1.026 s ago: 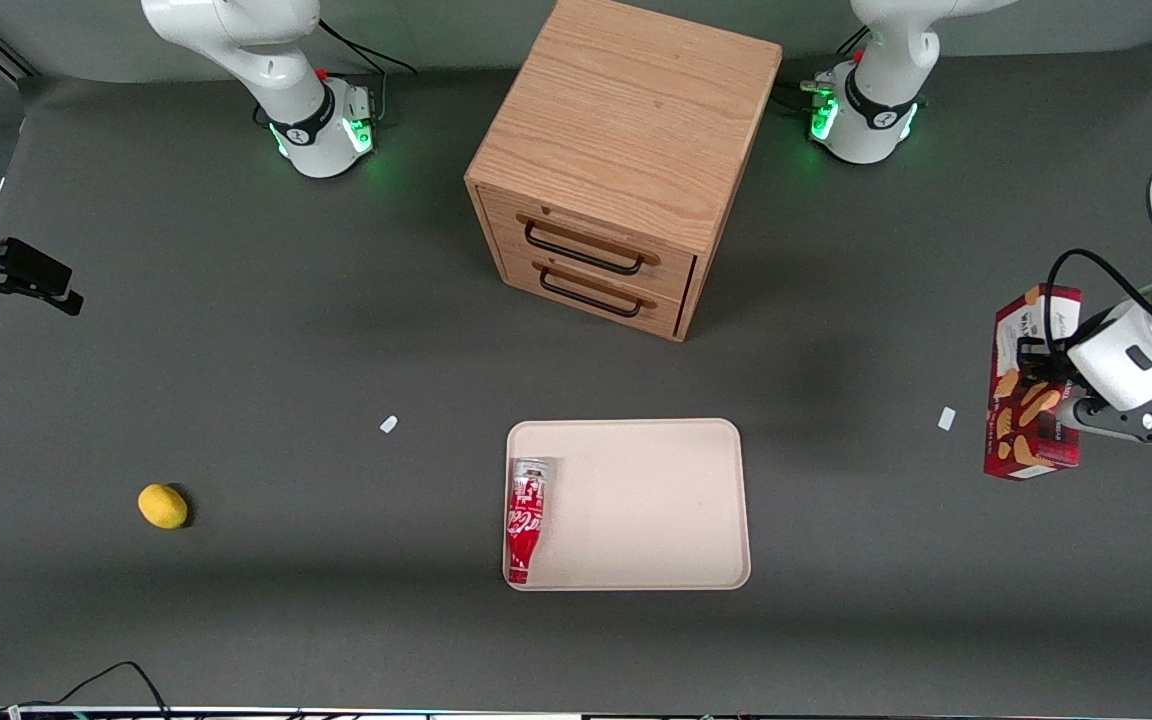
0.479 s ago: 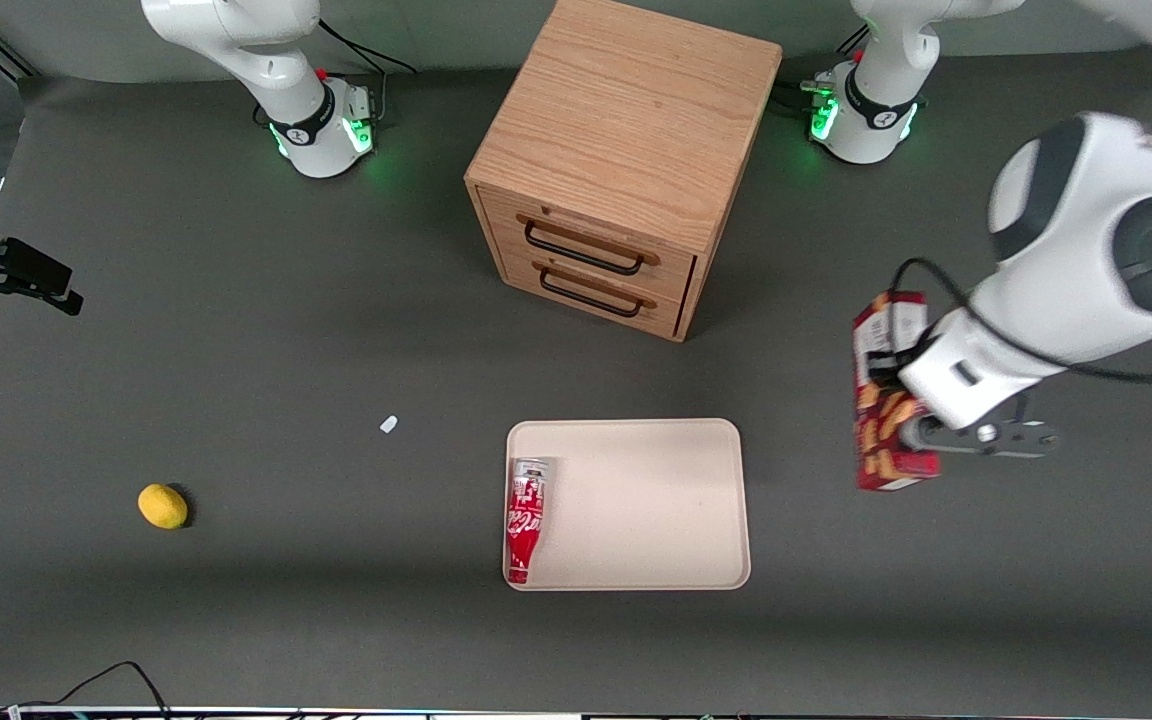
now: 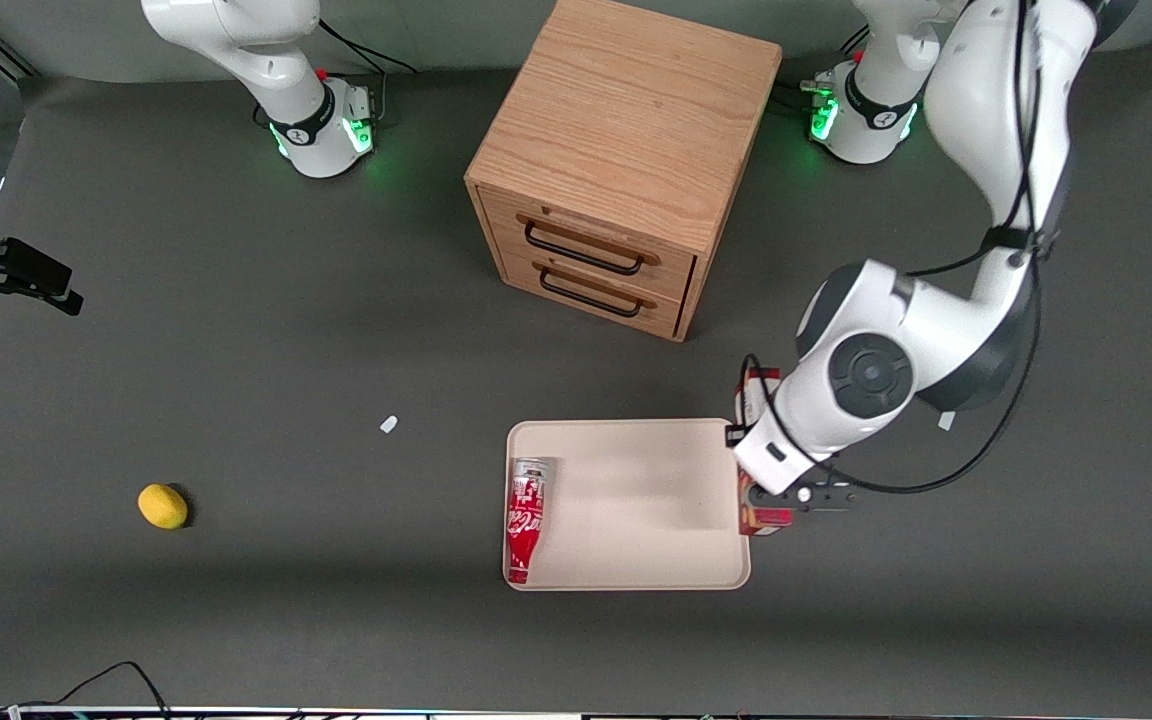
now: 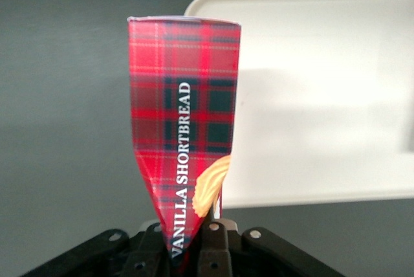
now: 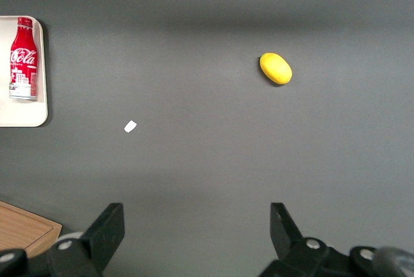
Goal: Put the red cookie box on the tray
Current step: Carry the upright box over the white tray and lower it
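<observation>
The gripper (image 4: pixel 194 251) is clenching the red cookie box (image 4: pixel 185 141), a tartan carton reading "VANILLA SHORTBREAD", and is holding it above the tray's (image 3: pixel 636 575) edge toward the working arm's end. A red Coca-Cola bottle (image 3: pixel 524 518) is lying on the tray, well apart from the box.

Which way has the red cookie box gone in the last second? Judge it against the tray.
Toward it. Held in the shut hand, the red cookie box has travelled from the working arm's end of the table to the tray, now hanging at its rim.
</observation>
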Controlling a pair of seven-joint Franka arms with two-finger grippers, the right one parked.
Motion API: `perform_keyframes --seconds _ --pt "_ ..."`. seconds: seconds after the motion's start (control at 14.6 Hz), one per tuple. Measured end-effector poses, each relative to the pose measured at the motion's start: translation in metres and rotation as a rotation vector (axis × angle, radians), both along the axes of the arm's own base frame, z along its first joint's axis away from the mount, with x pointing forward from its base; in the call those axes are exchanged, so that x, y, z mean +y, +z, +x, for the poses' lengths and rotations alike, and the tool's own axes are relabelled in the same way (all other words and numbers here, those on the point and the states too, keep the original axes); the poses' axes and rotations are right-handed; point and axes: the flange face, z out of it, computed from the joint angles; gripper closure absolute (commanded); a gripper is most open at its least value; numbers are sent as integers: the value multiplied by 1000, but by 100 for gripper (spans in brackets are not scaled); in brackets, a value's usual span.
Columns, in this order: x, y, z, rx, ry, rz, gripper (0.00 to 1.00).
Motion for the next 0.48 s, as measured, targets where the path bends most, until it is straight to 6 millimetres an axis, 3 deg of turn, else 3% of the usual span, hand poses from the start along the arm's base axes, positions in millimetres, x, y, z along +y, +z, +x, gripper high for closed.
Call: perform_keyframes --seconds 0.27,0.48 --pt "-9 -59 7 1 0 -22 100" --pt "-9 -80 7 21 6 -15 100"
